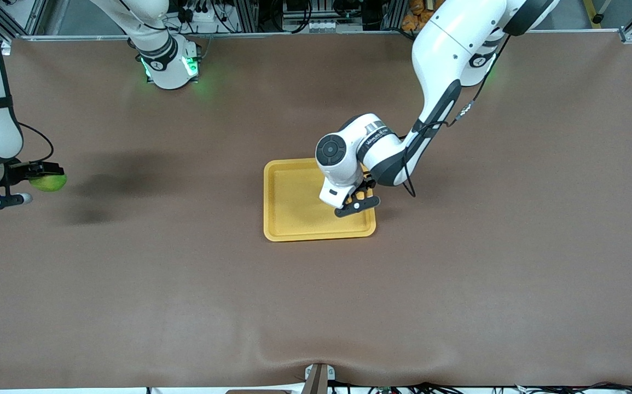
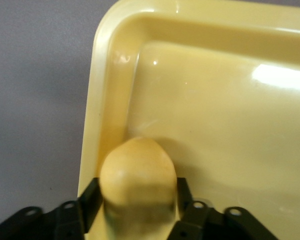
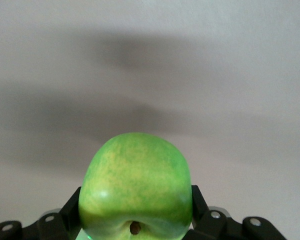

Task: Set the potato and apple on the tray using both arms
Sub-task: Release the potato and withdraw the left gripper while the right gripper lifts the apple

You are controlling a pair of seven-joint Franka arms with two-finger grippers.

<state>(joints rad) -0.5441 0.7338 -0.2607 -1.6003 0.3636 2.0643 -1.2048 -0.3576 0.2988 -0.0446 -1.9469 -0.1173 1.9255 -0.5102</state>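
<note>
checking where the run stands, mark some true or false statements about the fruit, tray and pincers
1. The potato sits between the fingers of the left pincer over the tray. True.
2. The apple already lies on the tray. False: the right pincer holds it up over the bare table, toward the right arm's end.
3. The potato is by the tray's rim, near a corner. True.
4. The right pincer is empty. False: it is shut on the apple, stem dimple toward its wrist camera.
5. A second fruit lies on the tray beside the potato. False: the rest of the tray shows nothing on it.
</note>
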